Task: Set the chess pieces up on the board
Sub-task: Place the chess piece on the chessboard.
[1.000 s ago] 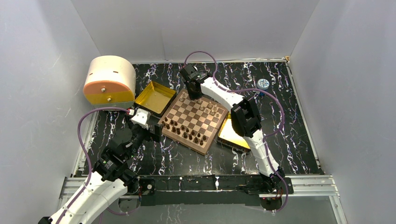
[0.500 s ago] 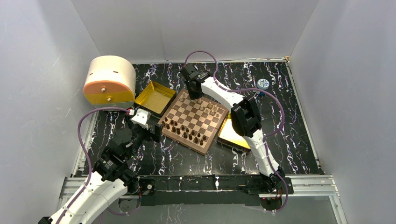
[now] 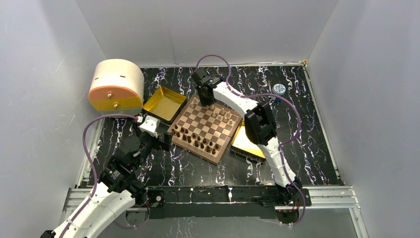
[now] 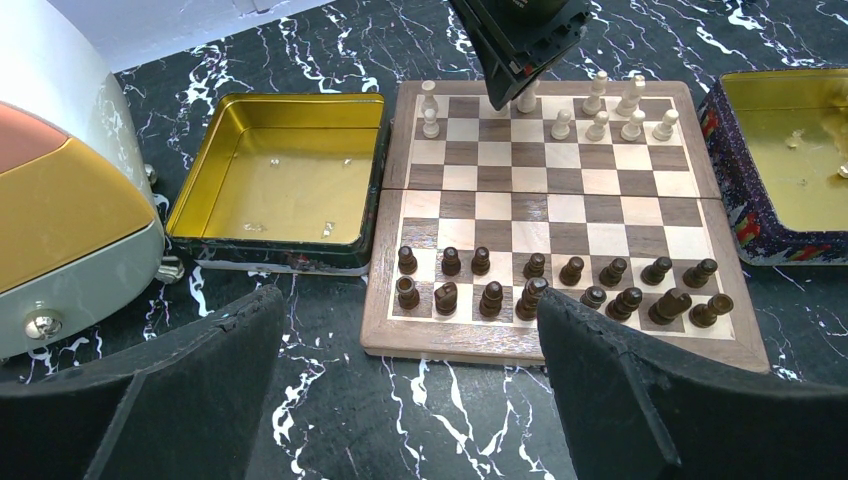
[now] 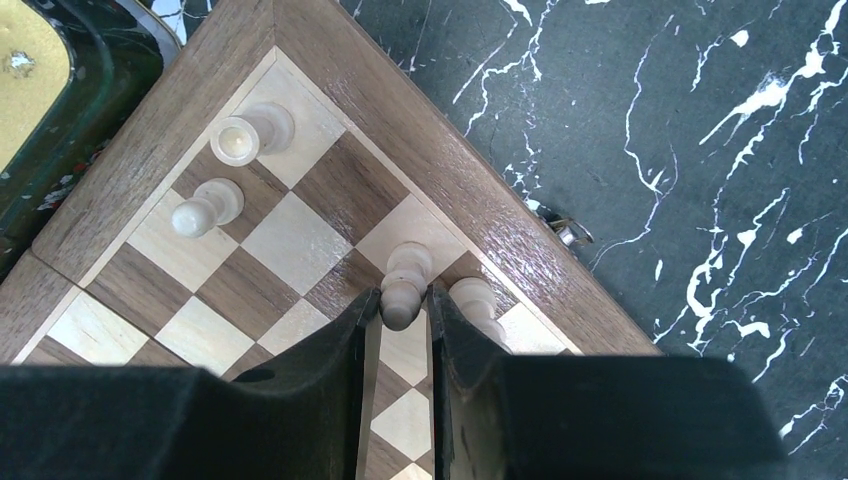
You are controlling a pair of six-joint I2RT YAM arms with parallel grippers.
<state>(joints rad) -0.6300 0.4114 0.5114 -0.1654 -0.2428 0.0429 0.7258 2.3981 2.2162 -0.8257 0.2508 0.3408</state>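
Note:
The board (image 3: 193,148) lies diagonally mid-table. Dark chess pieces (image 4: 560,285) fill its two near rows, and light chess pieces (image 4: 600,110) stand along the far rows. My right gripper (image 5: 403,298) points down over the far back row. Its fingers flank the head of a light piece (image 5: 405,275) that stands upright on a rim-side square, with thin gaps on both sides. Another light piece (image 5: 475,300) stands just right of it. A light rook (image 5: 250,133) and pawn (image 5: 205,208) occupy the corner. My left gripper (image 4: 408,300) hovers wide open before the board's near edge (image 4: 560,350), holding nothing.
A gold tray (image 3: 165,103) touches the board's left side and another gold tray (image 3: 245,144) lies under my right arm. A cream and orange drum (image 3: 116,85) stands at the back left. A small round blue object (image 3: 279,89) lies at the back right.
My right gripper's jaws have widened a little around the light piece, which stays standing on its square. The left arm has not moved.

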